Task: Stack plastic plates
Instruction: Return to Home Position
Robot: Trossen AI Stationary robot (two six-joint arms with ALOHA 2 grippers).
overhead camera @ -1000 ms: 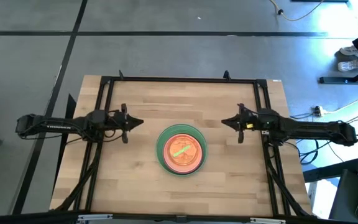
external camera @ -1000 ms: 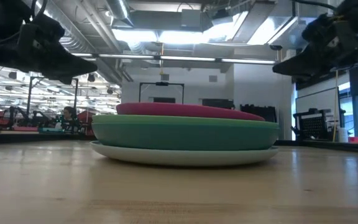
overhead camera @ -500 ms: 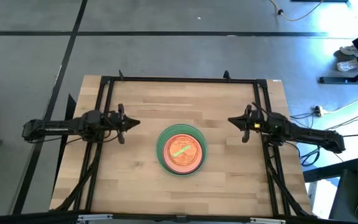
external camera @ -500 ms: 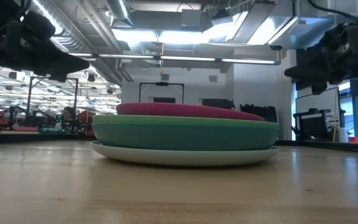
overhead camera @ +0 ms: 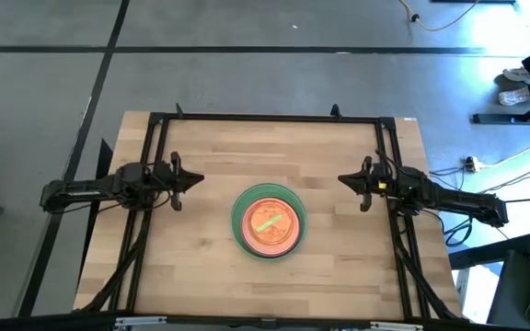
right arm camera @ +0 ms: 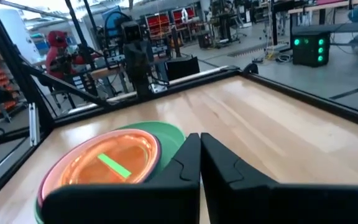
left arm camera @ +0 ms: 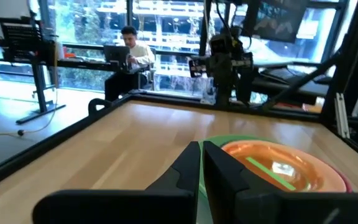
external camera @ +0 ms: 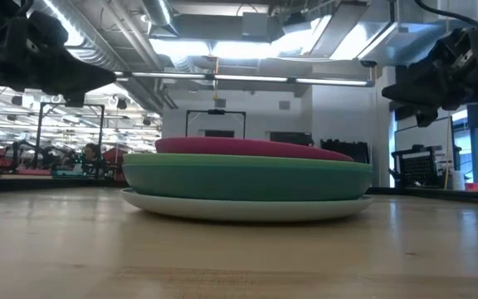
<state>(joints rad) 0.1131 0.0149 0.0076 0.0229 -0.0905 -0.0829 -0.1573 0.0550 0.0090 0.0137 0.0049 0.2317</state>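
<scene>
Realistically, little threatens the orange-topped stack of round plastic plates (overhead camera: 267,223) sitting mid wooden table (overhead camera: 247,147); the left gripper (overhead camera: 199,179) and right gripper (overhead camera: 341,178), both closed and empty, flank it well apart, so only a low swing could scatter it

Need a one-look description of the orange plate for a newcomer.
On the wooden table, one stack of plates sits in the middle. The orange plate lies near its top, ringed by the wider green plate. It looks glossy, with a lime streak across its middle.
</scene>
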